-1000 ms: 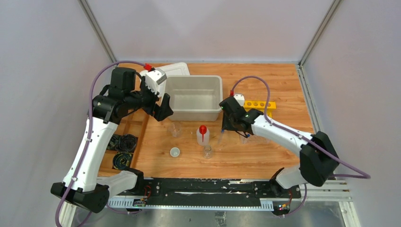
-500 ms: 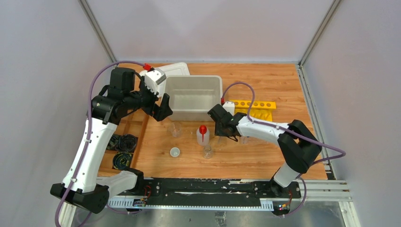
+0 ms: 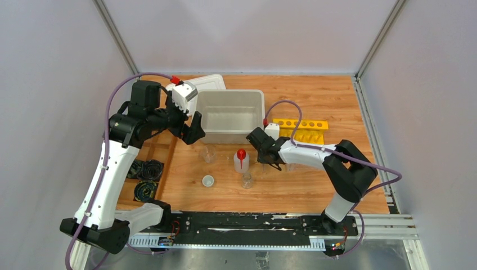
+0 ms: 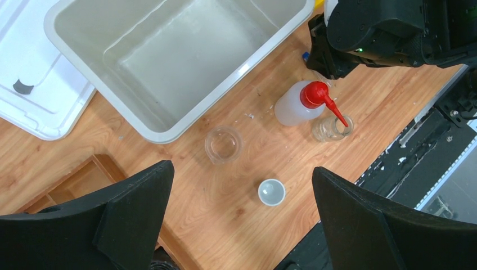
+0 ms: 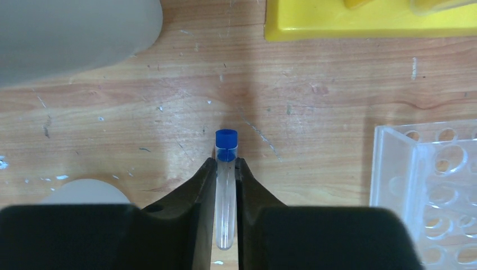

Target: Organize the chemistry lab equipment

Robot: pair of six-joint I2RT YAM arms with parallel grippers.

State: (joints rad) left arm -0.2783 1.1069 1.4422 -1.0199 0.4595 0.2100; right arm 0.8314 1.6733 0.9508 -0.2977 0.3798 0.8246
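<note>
**Sorting barely begun: one tube gripped, the rest loose on the counter**

Top external view: the grey bin point(image 3: 203, 115) stands empty at the back of the counter point(image 3: 337, 95), with its lid point(image 3: 212, 81) beside it. The squeeze bottle point(image 3: 241, 160), beaker point(image 3: 208, 153), flask point(image 3: 246, 180) and white cup point(image 3: 208, 180) sit scattered in front of the bin, none put away. The yellow rack point(image 3: 298, 127) shows no tubes in it. The right gripper point(image 3: 269, 160) is low, just right of the bottle. The left gripper point(image 3: 194, 128) hangs by the bin's near left corner.

Left wrist view: the left gripper point(image 4: 242, 169) is spread wide with nothing in it, above the beaker point(image 4: 223, 144) and white cup point(image 4: 271, 192). The bottle point(image 4: 293, 104) and flask point(image 4: 333, 127) stand near each other.

Right wrist view: the right gripper point(image 5: 226, 167) has pinched a blue-capped test tube point(image 5: 225, 209) between both fingers, cap pointing away. Whether the tube is off the wood cannot be told. A clear rack point(image 5: 427, 180) stands to the right.

By my judgement, nearly everything remains: this tube needs racking, and the glassware, bottle and cup have yet to be put in order.
</note>
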